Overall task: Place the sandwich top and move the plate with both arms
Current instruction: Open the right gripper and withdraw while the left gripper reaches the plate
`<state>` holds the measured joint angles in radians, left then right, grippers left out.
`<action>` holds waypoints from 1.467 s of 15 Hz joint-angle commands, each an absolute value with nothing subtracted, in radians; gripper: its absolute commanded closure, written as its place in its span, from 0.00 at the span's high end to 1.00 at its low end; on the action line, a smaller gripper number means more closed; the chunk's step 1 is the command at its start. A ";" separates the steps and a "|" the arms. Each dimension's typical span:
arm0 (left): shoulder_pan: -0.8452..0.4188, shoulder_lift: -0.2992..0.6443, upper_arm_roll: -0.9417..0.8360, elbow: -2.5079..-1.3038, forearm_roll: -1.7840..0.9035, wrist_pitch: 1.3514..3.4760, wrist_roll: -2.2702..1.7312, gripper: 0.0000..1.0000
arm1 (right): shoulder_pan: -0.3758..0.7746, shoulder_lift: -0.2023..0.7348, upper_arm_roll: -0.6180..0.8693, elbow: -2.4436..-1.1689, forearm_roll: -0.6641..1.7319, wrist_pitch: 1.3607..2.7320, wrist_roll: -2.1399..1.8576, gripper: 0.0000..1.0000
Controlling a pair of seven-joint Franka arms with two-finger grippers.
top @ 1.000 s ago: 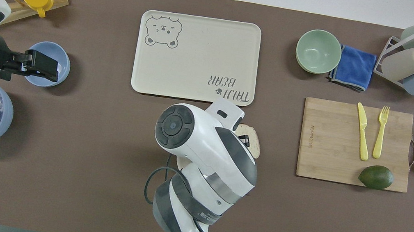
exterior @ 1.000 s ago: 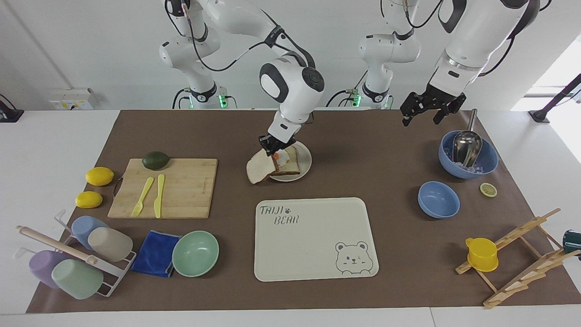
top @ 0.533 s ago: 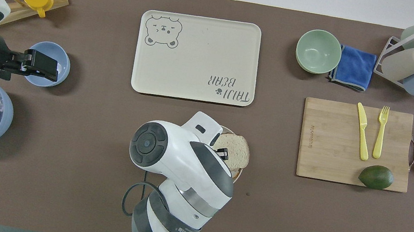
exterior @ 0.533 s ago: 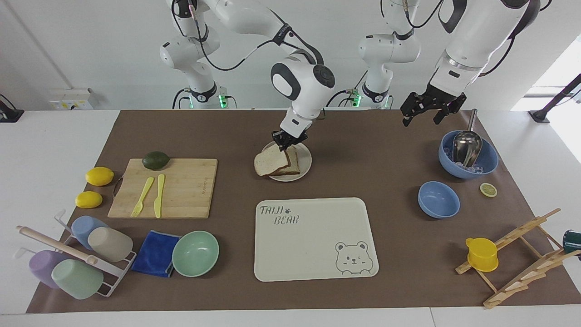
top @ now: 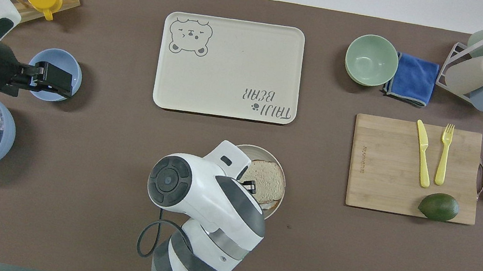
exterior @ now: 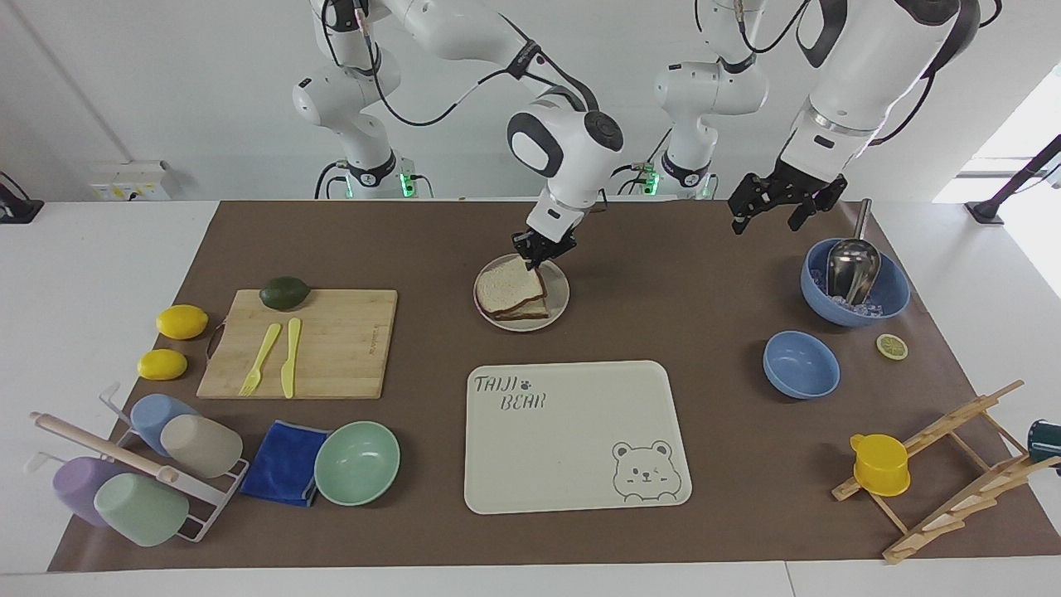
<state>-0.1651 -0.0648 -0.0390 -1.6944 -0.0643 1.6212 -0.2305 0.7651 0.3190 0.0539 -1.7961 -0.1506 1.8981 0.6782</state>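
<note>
The sandwich top (exterior: 512,286) lies flat on the lower slice on the round beige plate (exterior: 560,303), between the robots and the bear tray. My right gripper (exterior: 535,255) is down at the slice's corner nearest the robots, touching it; whether it still grips does not show. In the overhead view the right arm covers part of the plate (top: 264,150), and the sandwich top (top: 266,184) shows beside the right gripper (top: 251,186). My left gripper (exterior: 776,205) waits open in the air over the blue bowls, holding nothing; from overhead the left gripper (top: 55,79) covers the small one.
The cream bear tray (exterior: 572,431) lies farther from the robots than the plate. A cutting board (exterior: 331,348) with fork, knife and avocado sits toward the right arm's end. A large blue bowl (exterior: 893,292) with scoop and ice and a small blue bowl (exterior: 800,365) are at the left arm's end.
My right gripper swung the tilted slice from beside the plate over the sandwich and laid it flat, covering the egg. The left arm barely moved.
</note>
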 commanded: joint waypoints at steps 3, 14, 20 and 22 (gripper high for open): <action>-0.169 -0.094 -0.037 -1.730 -0.074 1.646 -0.232 1.00 | 0.746 0.298 0.057 -1.795 -0.115 1.928 0.683 1.00; -0.313 -0.150 -0.046 -2.011 -0.090 1.882 -0.390 1.00 | 0.249 0.006 0.046 -1.704 0.041 1.603 0.255 1.00; -0.506 -0.109 -0.046 -2.245 -0.167 2.190 -0.521 1.00 | 0.074 0.002 0.044 -1.637 0.055 1.499 0.103 1.00; -0.573 -0.065 -0.046 -2.289 -0.178 2.305 -0.570 1.00 | 0.057 -0.003 0.044 -1.625 0.052 1.479 0.075 1.00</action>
<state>-0.5058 -0.0872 -0.0610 -2.2279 -0.1634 2.1949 -0.5214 0.0851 -0.0092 0.0309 -1.6543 0.0328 1.5135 0.1107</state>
